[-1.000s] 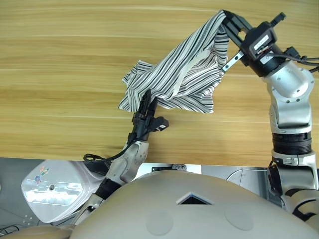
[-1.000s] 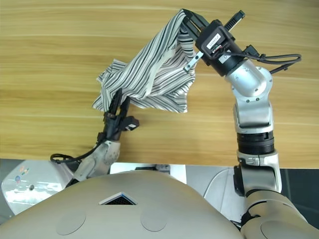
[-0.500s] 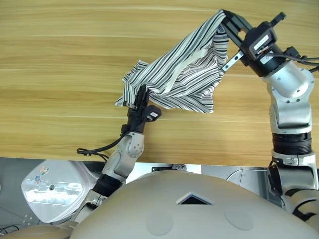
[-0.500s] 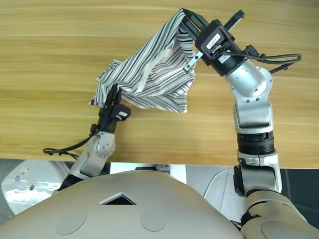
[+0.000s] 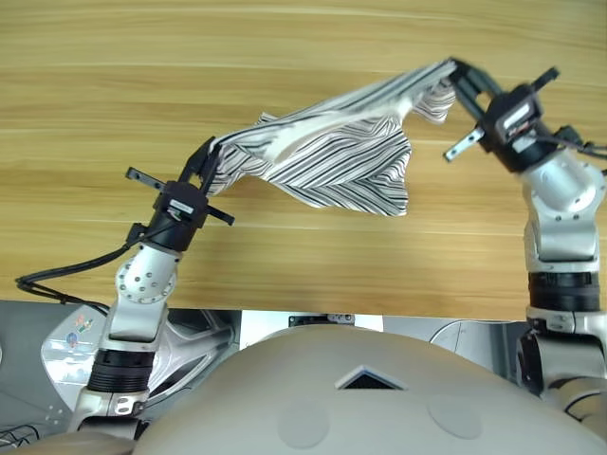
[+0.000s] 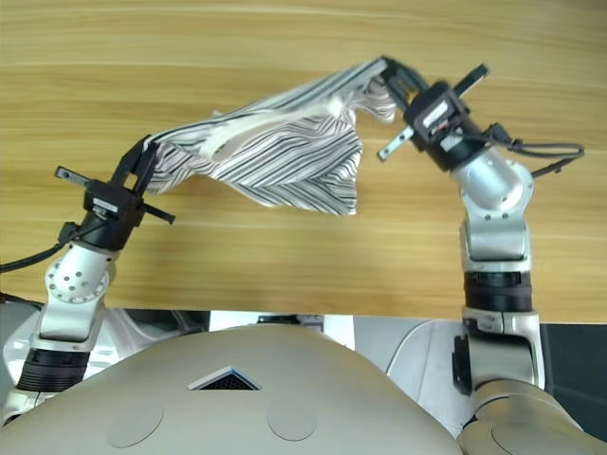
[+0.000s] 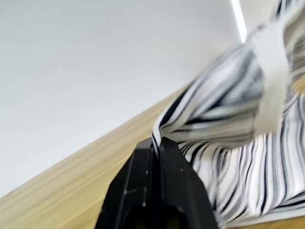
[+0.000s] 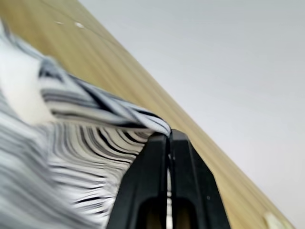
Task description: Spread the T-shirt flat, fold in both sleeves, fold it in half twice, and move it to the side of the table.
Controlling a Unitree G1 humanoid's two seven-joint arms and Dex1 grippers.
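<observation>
T-shirt point(image 5: 332, 161), black-and-white striped, is held stretched across the upper middle of the frame, lifted between both grippers. Its lower folds sag toward the table; contact with the wood cannot be judged. Left gripper point(image 5: 209, 148), left of centre, is closed tight on one edge of the fabric. Right gripper point(image 5: 454, 66), at upper right, is pinched fully onto the opposite edge. Table point(image 5: 114, 85) is light wood, grain running sideways, across the upper two thirds of the frame. A plain pale wall point(image 7: 95, 57) is seen beyond the table's edge.
</observation>
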